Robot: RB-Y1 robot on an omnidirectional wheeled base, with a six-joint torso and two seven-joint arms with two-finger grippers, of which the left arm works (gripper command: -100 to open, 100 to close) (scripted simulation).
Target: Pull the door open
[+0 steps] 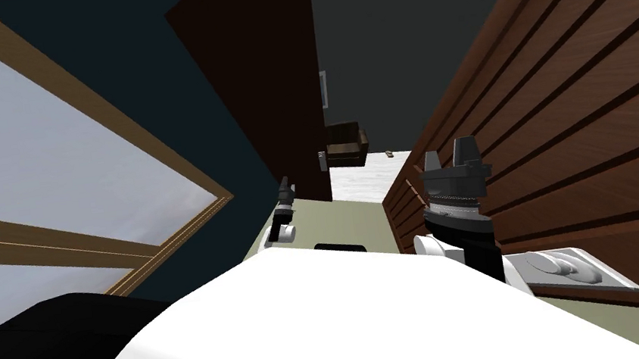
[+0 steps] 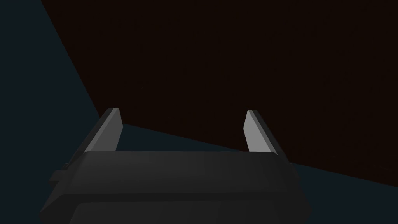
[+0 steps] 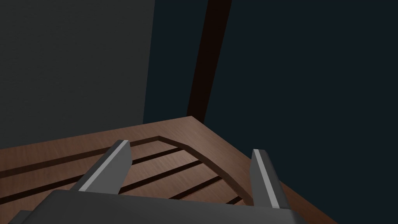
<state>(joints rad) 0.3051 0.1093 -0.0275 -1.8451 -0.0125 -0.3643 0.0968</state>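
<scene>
The slatted brown door [image 1: 588, 79] is running along the robot's right side. Its far edge is lying toward the doorway ahead, and its light grey lever handle [image 1: 569, 265], on a square grey plate, is sitting close to the robot's body. The right gripper [image 1: 449, 154] is hovering beside that door, up from the handle and not touching it. Its fingers are standing apart with nothing between them. In the right wrist view the right gripper [image 3: 190, 149] is pointing past an upper corner of the slatted door [image 3: 163, 163], and a dark blue wall [image 3: 311, 77] is showing beyond the corner.

The left gripper [image 1: 285, 187] is hanging lower and farther forward, near a plain dark brown door [image 1: 260, 81]. A small grey handle [image 1: 322, 160] is showing at that door's edge. In the left wrist view the left gripper [image 2: 181, 112] is facing this dark brown surface [image 2: 233, 58] with its jaws wide apart and empty. Whether it is touching the surface cannot be told.

Between the two doors a gap is showing a pale floor [image 1: 364, 179], a dark armchair [image 1: 346, 143] and a small picture frame [image 1: 324, 89] on a grey wall. A large wooden-framed window [image 1: 39, 147] is taking up the robot's left side.
</scene>
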